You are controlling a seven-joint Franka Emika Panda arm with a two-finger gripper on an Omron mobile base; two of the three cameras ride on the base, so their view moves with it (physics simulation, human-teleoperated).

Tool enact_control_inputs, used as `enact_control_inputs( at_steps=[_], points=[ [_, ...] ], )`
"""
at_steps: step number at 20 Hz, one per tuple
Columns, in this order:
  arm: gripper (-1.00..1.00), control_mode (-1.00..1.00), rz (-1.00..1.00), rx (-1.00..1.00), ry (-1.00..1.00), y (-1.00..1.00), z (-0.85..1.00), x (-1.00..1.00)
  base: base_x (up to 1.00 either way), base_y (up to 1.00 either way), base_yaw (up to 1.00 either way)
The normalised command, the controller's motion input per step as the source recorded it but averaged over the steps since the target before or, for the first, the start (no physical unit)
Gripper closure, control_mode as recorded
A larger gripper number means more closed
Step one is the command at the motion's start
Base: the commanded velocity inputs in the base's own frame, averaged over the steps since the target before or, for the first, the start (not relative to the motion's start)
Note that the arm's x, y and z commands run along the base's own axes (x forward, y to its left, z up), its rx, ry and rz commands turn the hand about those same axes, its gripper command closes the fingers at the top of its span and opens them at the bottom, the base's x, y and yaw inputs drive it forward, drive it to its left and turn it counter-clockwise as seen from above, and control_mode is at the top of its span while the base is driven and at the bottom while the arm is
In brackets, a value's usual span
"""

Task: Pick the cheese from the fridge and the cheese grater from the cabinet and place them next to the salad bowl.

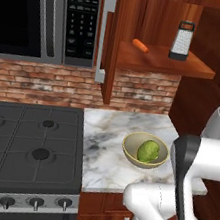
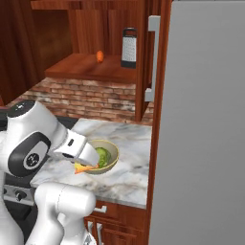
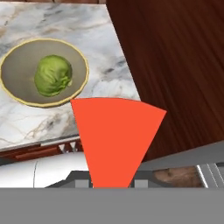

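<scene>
Right now your bowl (image 1: 144, 151) sits on the marble desk (image 1: 104, 156), near its front right part, with one green lettuce head (image 1: 148, 152) inside it. You see the same bowl from above in the hand view, a beige-olive dish with a paler rim, the lettuce a little off its centre.

Above the desk, the cabinet (image 1: 116, 42) stands open. On its wooden shelf (image 1: 160, 62) the grater (image 1: 182, 41) stands upright towards the right, silver with perforated faces, a black handle on top and a dark base. A carrot (image 1: 140, 45) lies on the same shelf, to the left of the grater and apart from it.

Your jaws (image 2: 86, 166) are closed narrow on the cheese (image 3: 114, 140). In the right base view the wedge shows as a small orange-yellow piece at the tip of the hand, right at the near rim of the bowl; whether it touches the rim you cannot tell. In the hand view the cheese looks like a large red-orange triangle, its wide edge up and its point down between the jaws.

The grey fridge (image 2: 201, 124) stands to the right of the desk, its flat door facing you.
</scene>
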Motion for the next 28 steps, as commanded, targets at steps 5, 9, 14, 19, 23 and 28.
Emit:
enact_control_inputs(
  at_steps=[5, 9, 14, 19, 23, 28],
  points=[
    [1.00, -1.00, -0.01, 0.00, -0.09, -0.19, -0.37, 0.06, 0.00, 0.00, 0.00],
    [1.00, -1.00, 0.00, 0.00, -0.17, -0.03, -0.43, 0.19, 0.00, 0.00, 0.00],
    [1.00, -1.00, 0.00, 0.00, -0.11, -0.01, -0.51, 0.15, 0.00, 0.00, 0.00],
    [1.00, -1.00, 0.00, 0.00, 0.00, -0.03, -0.47, 0.18, 0.00, 0.00, 0.00],
    [1.00, -1.00, 0.02, 0.00, 0.00, -0.10, -0.46, 0.06, 0.00, 0.00, 0.00],
    [1.00, -1.00, 0.04, -0.02, -0.06, -0.05, -0.41, 0.01, 0.00, 0.00, 0.00]
  ],
)
